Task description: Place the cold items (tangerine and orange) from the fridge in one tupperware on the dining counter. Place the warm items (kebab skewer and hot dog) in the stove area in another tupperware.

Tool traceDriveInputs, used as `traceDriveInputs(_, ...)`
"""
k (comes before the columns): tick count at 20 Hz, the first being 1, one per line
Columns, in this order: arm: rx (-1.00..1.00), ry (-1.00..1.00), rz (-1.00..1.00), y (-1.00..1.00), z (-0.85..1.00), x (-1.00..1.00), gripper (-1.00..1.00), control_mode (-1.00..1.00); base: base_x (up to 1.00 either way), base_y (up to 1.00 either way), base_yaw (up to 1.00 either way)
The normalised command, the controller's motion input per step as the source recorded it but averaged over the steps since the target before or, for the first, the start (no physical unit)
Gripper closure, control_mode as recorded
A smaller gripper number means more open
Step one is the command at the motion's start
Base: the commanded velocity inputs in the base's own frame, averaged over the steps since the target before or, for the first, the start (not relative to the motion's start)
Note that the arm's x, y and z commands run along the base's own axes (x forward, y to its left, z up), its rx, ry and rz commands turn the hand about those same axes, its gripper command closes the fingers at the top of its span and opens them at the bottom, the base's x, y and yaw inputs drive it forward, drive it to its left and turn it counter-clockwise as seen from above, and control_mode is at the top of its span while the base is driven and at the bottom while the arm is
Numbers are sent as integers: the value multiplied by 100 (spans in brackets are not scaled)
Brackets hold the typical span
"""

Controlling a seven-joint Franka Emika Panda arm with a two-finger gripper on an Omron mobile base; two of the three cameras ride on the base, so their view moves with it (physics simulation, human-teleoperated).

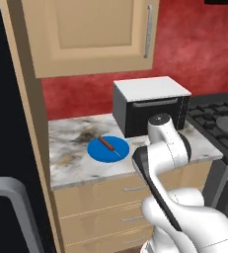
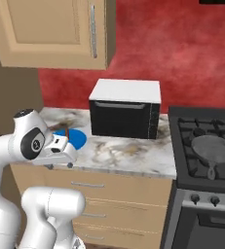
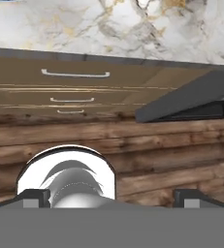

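Hand view looks down along the gripper, whose 2 dark fingertips stand at opposite sides of the frame, spread as wide as they go with nothing between them. Beyond them lie a plank floor, the wooden drawer fronts with 3 metal handles, and the marble counter above.

In the right base view the hand hangs off the front edge of the counter, just in front of the blue plate, and covers the plate's left part; the fingertips show just below the hand there. In the left base view the arm's elbow blocks the hand altogether.

The left base view shows the plate in full, with the kebab skewer lying diagonally across it, a reddish-brown stick with a thin pale tip. In the right base view only a dark sliver of it shows beside the wrist.

Behind the plate stands a black toaster oven with a white top; its lower right corner is hidden by the arm in the left base view. To its right is the stove, cut off by the frame edge, with a grey pan on a burner. A wall cabinet hangs above, its top cropped.

No brand, label or writing can be read on any surface.
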Motion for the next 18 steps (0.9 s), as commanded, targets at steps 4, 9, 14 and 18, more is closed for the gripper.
traceDriveInputs(4,0,0,0,0,0,0,-100,100,16,52,20)
traceDriveInputs(9,0,0,0,0,0,0,-100,100,36,44,19)
traceDriveInputs(14,0,0,0,0,0,0,-100,100,52,19,19)
traceDriveInputs(18,0,0,0,0,0,0,-100,100,39,0,14)
